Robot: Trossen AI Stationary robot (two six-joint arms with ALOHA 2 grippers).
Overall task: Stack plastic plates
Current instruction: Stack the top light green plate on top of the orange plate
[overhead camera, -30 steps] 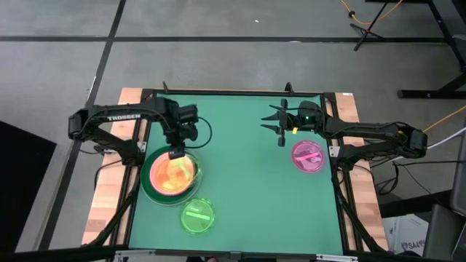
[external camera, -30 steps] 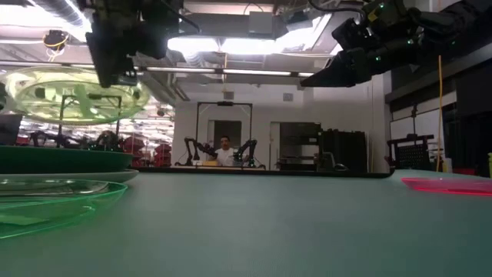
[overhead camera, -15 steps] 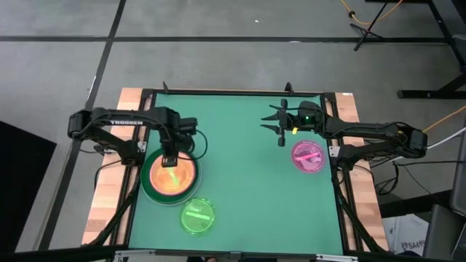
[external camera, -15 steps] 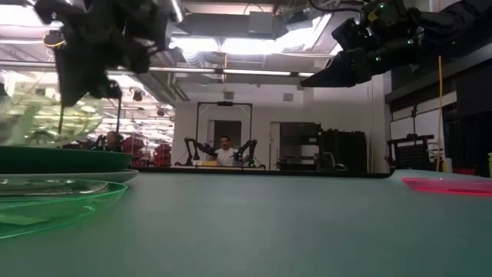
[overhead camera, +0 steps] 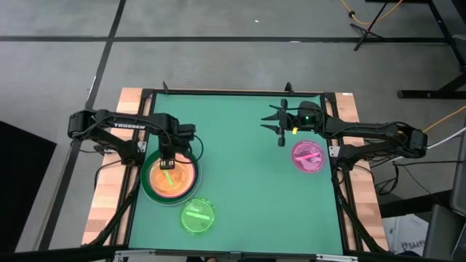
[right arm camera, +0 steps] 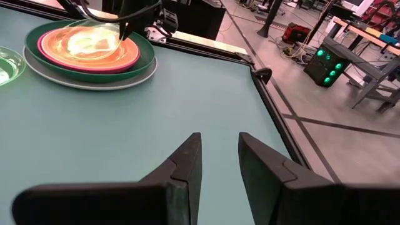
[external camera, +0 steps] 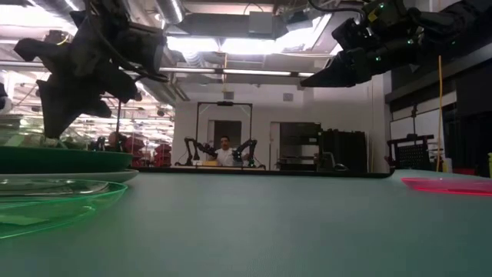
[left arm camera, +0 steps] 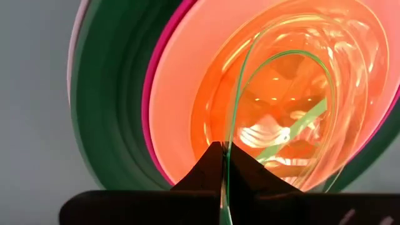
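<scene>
A stack of plates sits near the table's left edge: a pale plate [right arm camera: 47, 73] at the bottom, then dark green [overhead camera: 148, 189], magenta [left arm camera: 152, 94], cream [left arm camera: 181, 81] and translucent orange [overhead camera: 169, 179]. My left gripper [overhead camera: 168, 156] is shut on a lime-green plate [left arm camera: 275, 112] that lies low over the orange one. A second lime-green plate [overhead camera: 197, 216] rests flat on the table nearer the near edge. A pink plate [overhead camera: 309, 156] lies flat at the right. My right gripper [overhead camera: 280, 129] hovers open beyond the pink plate. My left gripper pinches the lime-green plate's rim [left arm camera: 226, 164] between its two fingers, at the rim's far side. The fingers come slanting down from the table's far side. The plate lies tilted within the orange plate's hollow; whether it rests on it I cannot tell.
The mat's middle [overhead camera: 240, 175] holds nothing. A dark frame [overhead camera: 233, 93] runs round the table. In the low view a person [external camera: 224, 151] sits far behind the table, in the room.
My left gripper has come down and a little toward the table's left edge, tipping its fingers downward. The lime-green plate, held level above the stack a second ago, has sunk onto the orange plate. My right arm has kept still.
</scene>
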